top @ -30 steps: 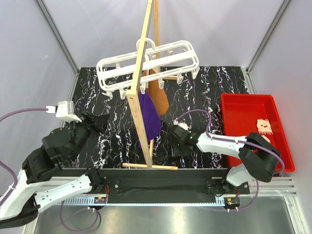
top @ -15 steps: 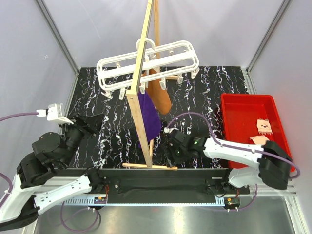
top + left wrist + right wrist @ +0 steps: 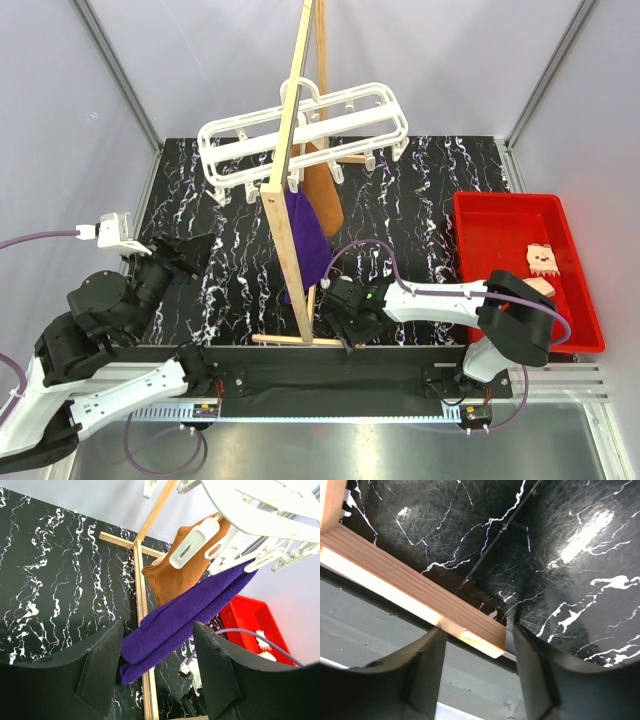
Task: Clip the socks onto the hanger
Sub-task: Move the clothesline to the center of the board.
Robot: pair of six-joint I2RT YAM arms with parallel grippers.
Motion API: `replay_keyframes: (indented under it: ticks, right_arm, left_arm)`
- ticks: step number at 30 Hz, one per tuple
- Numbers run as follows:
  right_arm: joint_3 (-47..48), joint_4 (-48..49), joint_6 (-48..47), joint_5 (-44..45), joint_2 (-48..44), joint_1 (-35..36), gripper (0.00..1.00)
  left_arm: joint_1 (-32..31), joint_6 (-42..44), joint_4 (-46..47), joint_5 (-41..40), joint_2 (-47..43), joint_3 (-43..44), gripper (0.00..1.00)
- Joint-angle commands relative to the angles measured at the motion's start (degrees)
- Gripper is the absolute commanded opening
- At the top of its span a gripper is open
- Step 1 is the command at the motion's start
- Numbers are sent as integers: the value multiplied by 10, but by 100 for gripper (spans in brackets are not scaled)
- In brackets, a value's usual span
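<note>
Left hand: fingers spread wide, holding nothing; raised over the left side of the counter, facing the hanger.
Right hand: fingers spread wide, holding nothing; low over the base bar end of the wooden stand.
Socks: in the red tray, right side of counter, well apart from both hands.
Hanger: hooked on the wooden stand; purple cloth and brown cloth clipped beneath.

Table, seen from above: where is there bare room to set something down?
The table is bare between the stand and the red tray, and between the left gripper and the stand. The tray's left part is free beside the sock. Crowded: the stand's foot, with the right gripper and purple cloth.
</note>
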Motion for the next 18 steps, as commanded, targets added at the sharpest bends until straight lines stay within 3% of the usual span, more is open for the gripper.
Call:
replay_keyframes:
  ticks: [1,6,14,18]
  right_arm:
    - [20,-12,11,64,-17,4,58]
    - [22,-14,18,93,-35,3,38]
    - [9,-8,27,99,-40,-24,36]
    - [2,-16,38,92,-41,-27,44]
  left_arm:
    - [-2,0,13,-18,-3,3,63]
    - [-2,-2,18,-10,3,0,63]
    - [-2,-4,23,-6,7,2,63]
    - [-2,-6,15,-6,6,4,63]
